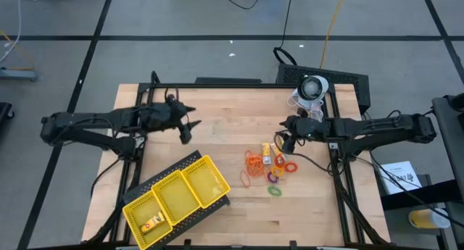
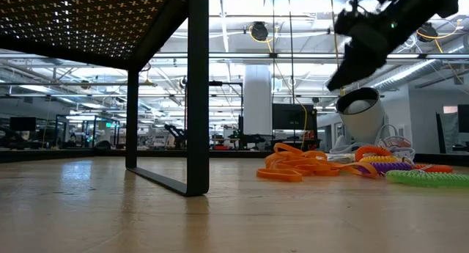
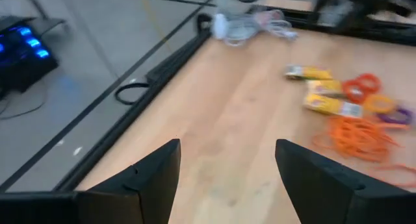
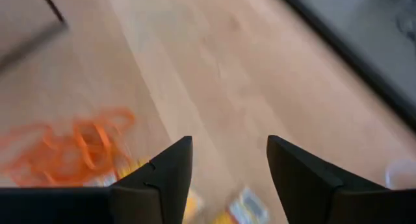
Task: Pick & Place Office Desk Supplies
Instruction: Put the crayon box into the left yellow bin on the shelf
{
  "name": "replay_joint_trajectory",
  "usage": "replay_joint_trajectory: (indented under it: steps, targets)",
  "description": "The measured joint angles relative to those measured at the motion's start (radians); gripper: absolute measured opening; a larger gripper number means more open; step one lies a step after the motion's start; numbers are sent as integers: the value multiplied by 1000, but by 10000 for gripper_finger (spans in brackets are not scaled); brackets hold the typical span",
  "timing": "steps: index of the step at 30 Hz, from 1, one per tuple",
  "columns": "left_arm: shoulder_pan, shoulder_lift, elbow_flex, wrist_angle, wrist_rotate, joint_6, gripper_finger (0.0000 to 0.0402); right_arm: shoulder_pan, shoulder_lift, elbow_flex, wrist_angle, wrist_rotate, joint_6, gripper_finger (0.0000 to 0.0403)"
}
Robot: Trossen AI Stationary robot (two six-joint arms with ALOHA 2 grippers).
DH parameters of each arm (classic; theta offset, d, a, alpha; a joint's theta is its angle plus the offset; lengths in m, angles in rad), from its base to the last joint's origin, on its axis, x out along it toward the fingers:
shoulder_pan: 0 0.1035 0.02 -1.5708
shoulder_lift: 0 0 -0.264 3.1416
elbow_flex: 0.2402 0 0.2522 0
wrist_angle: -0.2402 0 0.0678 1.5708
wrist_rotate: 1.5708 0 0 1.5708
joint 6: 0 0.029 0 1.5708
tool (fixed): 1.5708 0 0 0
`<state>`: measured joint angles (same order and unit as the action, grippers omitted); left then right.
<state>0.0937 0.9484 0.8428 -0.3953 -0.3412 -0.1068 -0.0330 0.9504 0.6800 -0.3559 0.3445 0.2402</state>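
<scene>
While both arms hover above the wooden table [image 1: 217,119]:
Left gripper [image 1: 190,123]: jaws apart, empty, beyond the tray.
Right gripper [image 1: 284,141]: jaws apart, empty, beside the supplies.
Yellow tray [image 1: 210,196]: three compartments (one small yellow item inside).
Supplies: orange rubber bands [image 1: 254,161], coloured rings [image 1: 275,179], three yellow packets [image 3: 331,104]; writing unreadable.

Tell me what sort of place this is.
Probably a robotics lab or large workshop: a wooden table on a black frame stands on a grey taped floor, and the low view shows a long hall with ceiling lights and workstations.
</scene>
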Motion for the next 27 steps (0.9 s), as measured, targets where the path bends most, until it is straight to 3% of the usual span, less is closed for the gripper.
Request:
replay_joint_trajectory:
  steps: [12,18,27]
  targets:
    - [263,-147,-256,190,52,-60,253,-1,216,0,-158,17,271,216]
    - [274,-152,-266,200,53,-99,253,-1,298,0,-192,-8,473,212]
    - [265,-152,-267,199,53,-71,253,0,415,0,-173,-87,637,210]
